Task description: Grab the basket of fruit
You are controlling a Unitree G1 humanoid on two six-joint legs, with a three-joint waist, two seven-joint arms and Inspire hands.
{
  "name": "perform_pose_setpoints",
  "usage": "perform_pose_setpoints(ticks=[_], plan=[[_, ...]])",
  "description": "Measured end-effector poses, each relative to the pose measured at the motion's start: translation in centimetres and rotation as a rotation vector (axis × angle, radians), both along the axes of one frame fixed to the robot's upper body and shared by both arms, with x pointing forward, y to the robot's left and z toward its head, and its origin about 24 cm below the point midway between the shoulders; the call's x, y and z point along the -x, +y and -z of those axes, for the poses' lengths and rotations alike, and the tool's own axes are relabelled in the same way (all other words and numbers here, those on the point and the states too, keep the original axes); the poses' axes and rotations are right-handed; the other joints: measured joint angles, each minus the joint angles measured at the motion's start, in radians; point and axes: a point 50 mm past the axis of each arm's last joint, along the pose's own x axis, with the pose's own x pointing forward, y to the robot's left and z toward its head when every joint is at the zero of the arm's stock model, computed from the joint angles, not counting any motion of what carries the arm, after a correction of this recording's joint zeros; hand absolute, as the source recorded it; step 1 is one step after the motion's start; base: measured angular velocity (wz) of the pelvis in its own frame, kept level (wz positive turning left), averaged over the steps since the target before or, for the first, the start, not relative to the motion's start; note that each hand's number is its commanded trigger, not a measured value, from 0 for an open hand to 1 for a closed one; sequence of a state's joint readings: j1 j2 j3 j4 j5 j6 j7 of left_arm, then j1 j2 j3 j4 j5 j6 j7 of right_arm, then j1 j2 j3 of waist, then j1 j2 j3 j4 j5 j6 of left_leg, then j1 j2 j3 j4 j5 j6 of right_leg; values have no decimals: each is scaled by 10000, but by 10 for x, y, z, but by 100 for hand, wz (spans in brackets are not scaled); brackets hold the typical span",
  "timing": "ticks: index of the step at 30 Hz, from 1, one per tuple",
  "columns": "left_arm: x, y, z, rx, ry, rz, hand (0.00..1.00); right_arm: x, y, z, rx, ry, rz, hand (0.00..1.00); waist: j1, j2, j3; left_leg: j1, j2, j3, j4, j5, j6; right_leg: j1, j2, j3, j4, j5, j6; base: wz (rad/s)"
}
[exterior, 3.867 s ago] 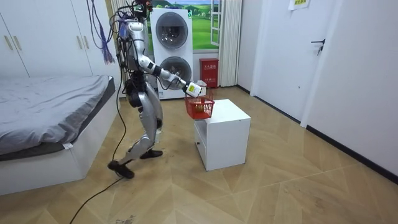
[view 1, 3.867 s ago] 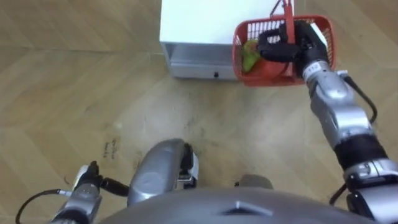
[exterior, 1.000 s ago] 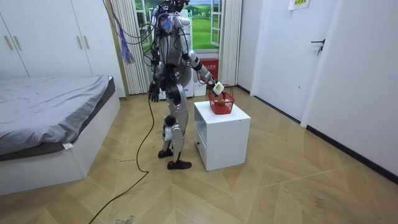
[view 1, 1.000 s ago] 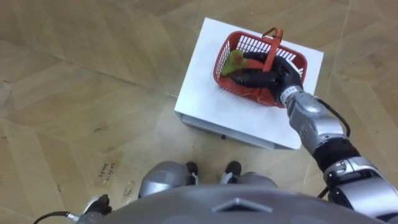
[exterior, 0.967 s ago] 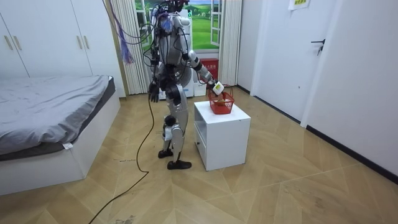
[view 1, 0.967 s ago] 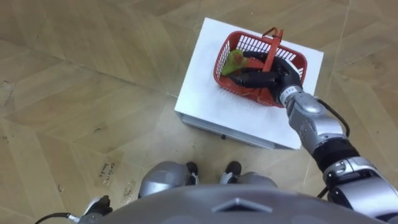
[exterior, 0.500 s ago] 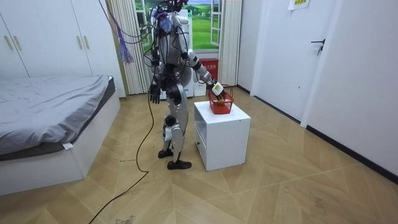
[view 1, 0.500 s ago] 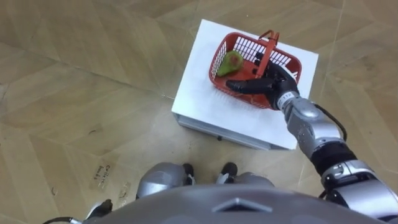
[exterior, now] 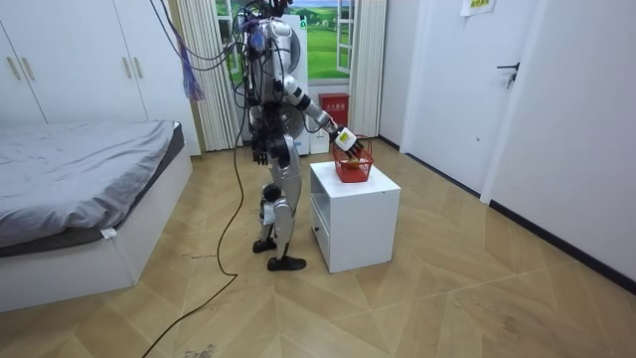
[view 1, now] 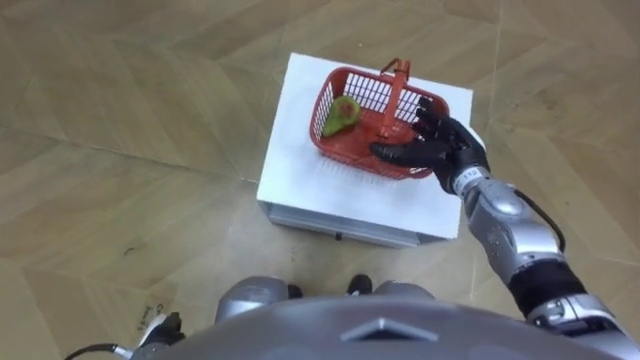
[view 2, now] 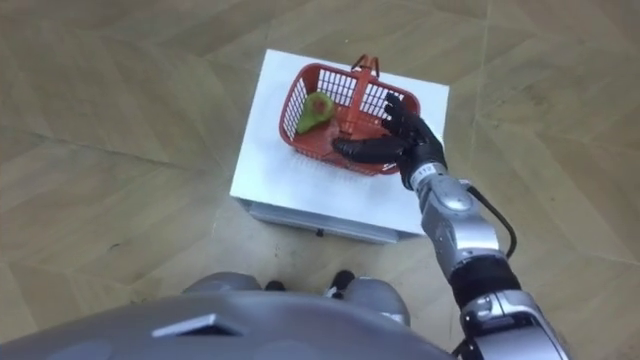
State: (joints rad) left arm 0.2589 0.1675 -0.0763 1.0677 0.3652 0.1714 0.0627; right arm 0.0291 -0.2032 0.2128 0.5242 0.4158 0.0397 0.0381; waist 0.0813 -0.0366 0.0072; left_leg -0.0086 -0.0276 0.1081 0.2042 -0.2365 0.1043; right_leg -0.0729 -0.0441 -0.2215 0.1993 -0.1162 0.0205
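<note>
A red plastic fruit basket (view 1: 348,157) (view 2: 308,150) stands on a white cabinet (view 1: 300,180), its handle (view 1: 394,86) upright. A green fruit (view 1: 339,115) lies at the basket's left end. My right hand (view 1: 448,156) (view 2: 416,148) is open, fingers straight and spread over the basket's near right rim, thumb along its front wall, and it holds nothing. In the room view I stand upright beside the cabinet (exterior: 358,214), my right hand (exterior: 345,139) reaching to the basket (exterior: 354,166). My left hand (exterior: 260,152) hangs by my hip.
The cabinet's drawer front (view 1: 340,228) faces my feet, with wooden floor on all sides. A bed (exterior: 79,179) fills the room view's left, stacked washing machines (exterior: 298,60) stand behind me, and a door (exterior: 452,89) is at its right.
My right hand has let go of the handle, its fingers have straightened, and it has stayed over the basket. The basket stays on the cabinet; the camera has shifted.
</note>
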Motion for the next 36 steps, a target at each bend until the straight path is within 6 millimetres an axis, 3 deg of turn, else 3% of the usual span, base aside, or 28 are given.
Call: perform_pose_setpoints(ticks=[8, 15, 20, 23, 26, 28, 31, 34, 36], plan=[[-6, 4, -1, -74, -232, -397, 0, 13, 3, -1, -62, -94, -562, 0, -69, -65, -50, 259, 28, 543, -45, 0, 0, 48, 59, 494, 7, 4, 8, -19], [-3, 6, -1, -40, -178, -731, 0, 7, -7, -12, 395, -644, -413, 0, -493, -3, -38, 518, 97, 696, -233, -30, -40, 179, 188, 727, 44, 52, -15, -8], [-5, 7, -2, -38, -325, -944, 0, 12, -11, -13, 713, -656, -384, 0, -626, 60, -144, 580, 165, 798, -217, -64, -96, 182, 276, 846, 32, 72, -49, -9], [-9, 8, -3, -53, -566, -965, 0, 20, -16, -8, 1218, -405, -457, 0, -745, 119, -158, 658, 165, 806, -224, -63, -96, 204, 282, 892, 18, 70, -48, 0], [-7, 10, -4, -290, -533, -1119, 0, 44, -29, 9, 1566, 627, -51, 0, -796, 248, -114, 859, 164, 796, -370, -67, -101, 466, 302, 823, -155, 67, -43, 0], [-6, 10, -4, -477, -494, -1151, 0, 76, -42, 37, 1861, 2447, 533, 0, -778, 220, -130, 991, 170, 795, -462, -78, -111, 564, 307, 819, -149, 37, -26, 0], [0, 7, -3, -614, -394, -1369, 0, 122, -53, 62, 2363, 4602, 954, 0, -762, 215, -133, 1096, 170, 802, -536, -86, -123, 642, 332, 822, -156, 10, -26, -1], [0, 7, -3, -622, -391, -1550, 0, 149, -57, 72, 2599, 5848, 1066, 0, -764, 212, -111, 1093, 177, 817, -538, -96, -137, 628, 338, 813, -156, 1, -36, -4], [0, 6, -2, -599, -393, -1560, 0, 154, -58, 75, 2419, 6127, 1499, 0, -767, 207, -88, 1145, 187, 829, -537, -103, -146, 664, 345, 814, -159, -1, -39, -2]])
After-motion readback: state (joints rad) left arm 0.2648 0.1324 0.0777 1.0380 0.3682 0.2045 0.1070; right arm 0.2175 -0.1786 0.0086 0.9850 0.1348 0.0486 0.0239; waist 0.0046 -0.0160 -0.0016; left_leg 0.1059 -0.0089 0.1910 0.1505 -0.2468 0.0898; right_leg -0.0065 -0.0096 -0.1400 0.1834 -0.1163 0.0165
